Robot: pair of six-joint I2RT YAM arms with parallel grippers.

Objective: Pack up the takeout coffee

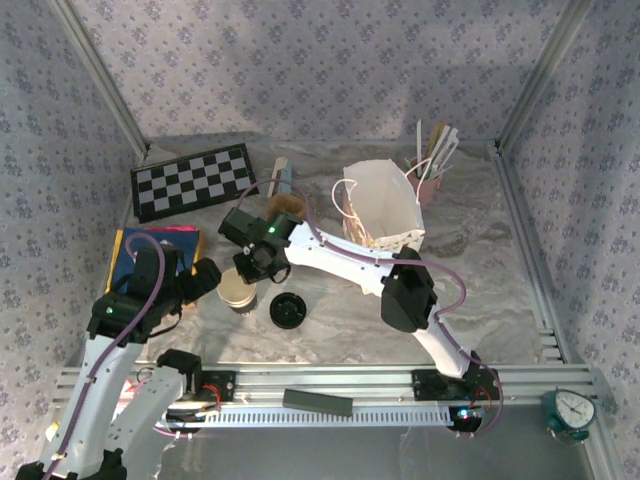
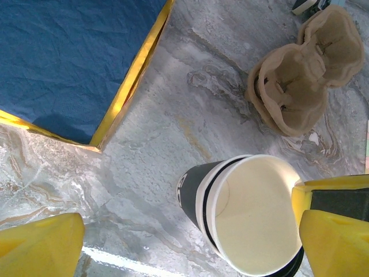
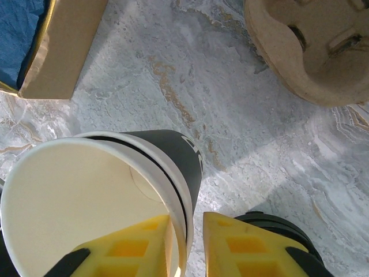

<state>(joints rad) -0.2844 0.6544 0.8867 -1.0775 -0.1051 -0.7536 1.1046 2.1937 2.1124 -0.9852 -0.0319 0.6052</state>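
1. Marbled table (image 1: 500, 290) held a loose black lid (image 1: 288, 310) just beside the lidless cup (image 1: 238, 290).
2. Right claw (image 3: 185, 222) straddled that cup's rim, grip unclear to us; left claw (image 2: 187, 222) gaped.
3. We judged grasping underway; next, pinch gently.

Takeout coffee (image 1: 287, 310): black lid off, lying flat, just beside lidless cup (image 1: 238, 290).

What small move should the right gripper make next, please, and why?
Probably pinch the wall of the cup firmly before lifting: the right gripper has one finger inside it and one outside, but a firm pinch is not evident.
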